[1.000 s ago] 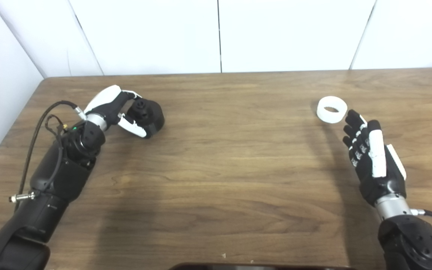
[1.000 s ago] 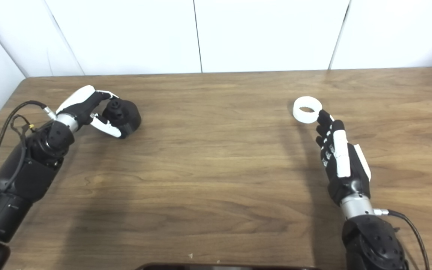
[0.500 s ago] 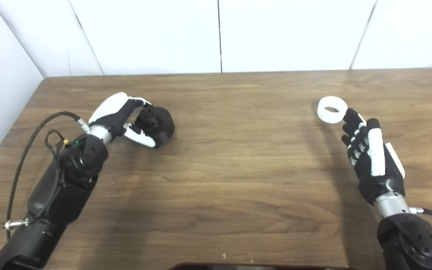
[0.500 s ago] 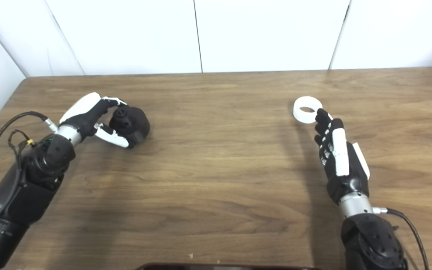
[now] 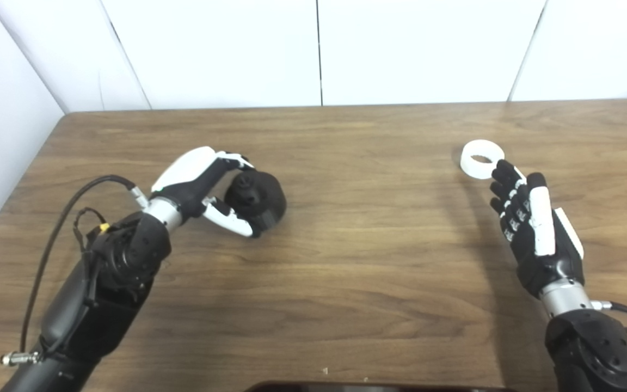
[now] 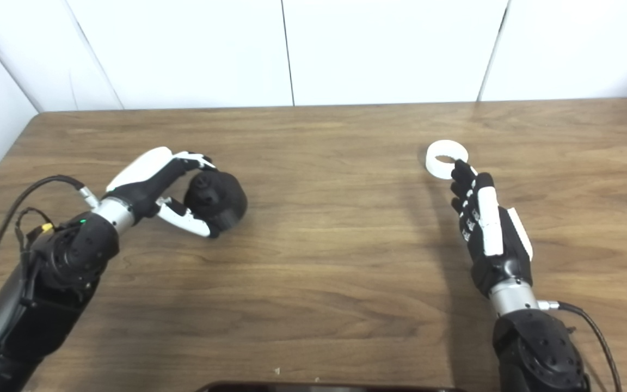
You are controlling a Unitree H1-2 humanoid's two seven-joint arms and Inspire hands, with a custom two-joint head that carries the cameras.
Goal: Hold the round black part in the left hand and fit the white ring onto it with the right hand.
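Round black plastic part [image 5: 255, 197]: held in the left hand [image 5: 199, 182], left of centre over the wooden tabletop [image 5: 357, 228]. Whether it rests on the wood or is lifted just clear cannot be told from either eye view. A small knob with a hole on its upper face points toward the left hand's palm.

Left hand: white-backed, curled around the part. The fingers [image 5: 234, 159] hook over the far upper edge; the white-tipped thumb [image 5: 233, 222] presses in from the near side. Grip is closed on the part. The left forearm [image 5: 104, 283] runs from the bottom left corner, with a black cable [image 5: 68, 204] looping off the wrist.

White plastic ring [image 5: 481, 158]: lies flat on the tabletop, right side, toward the far edge, hole facing up. Well apart from the black part. Not held.

Right hand [image 5: 534, 228]: just nearer than the ring, palm turned leftward, fingers [image 5: 505, 175] extended and spread, holding nothing. The foremost fingertip overlaps the ring's near rim in both views; actual contact cannot be confirmed. The right wrist and forearm [image 5: 591, 348] enter from the bottom right corner.

A dark curved edge [image 5: 373, 387] shows at bottom centre of the views; unidentified. White panelled wall [image 5: 319, 49] behind the tabletop.
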